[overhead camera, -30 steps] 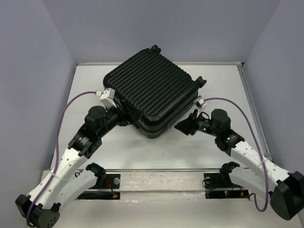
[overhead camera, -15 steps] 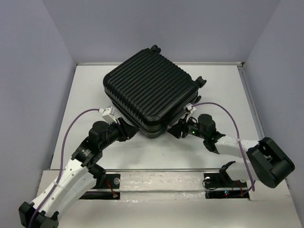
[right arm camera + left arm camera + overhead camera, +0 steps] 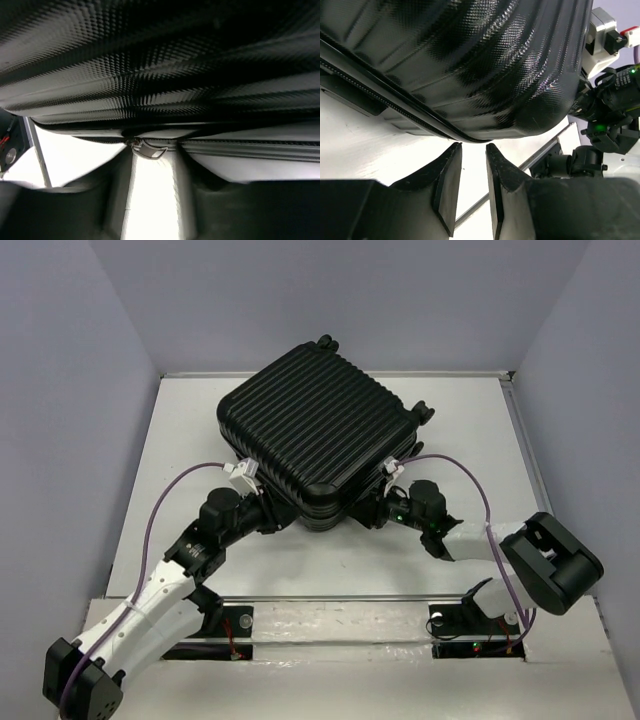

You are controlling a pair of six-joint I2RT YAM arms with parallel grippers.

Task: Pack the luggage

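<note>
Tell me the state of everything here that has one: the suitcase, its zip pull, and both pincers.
Suitcase: shut, lying flat on the table, ribbed side up.
Zip pull: on the seam, at the tips of the right pincer.
Left pincer: open by a narrow gap, empty, at the suitcase's near edge.
Right pincer: one finger on either side of the zip pull; cannot tell whether it grips.

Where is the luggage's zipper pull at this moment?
In the right wrist view, the zipper pull hangs from the seam of the luggage, at the fingertips of the right gripper, along the case's near-right edge.
</note>
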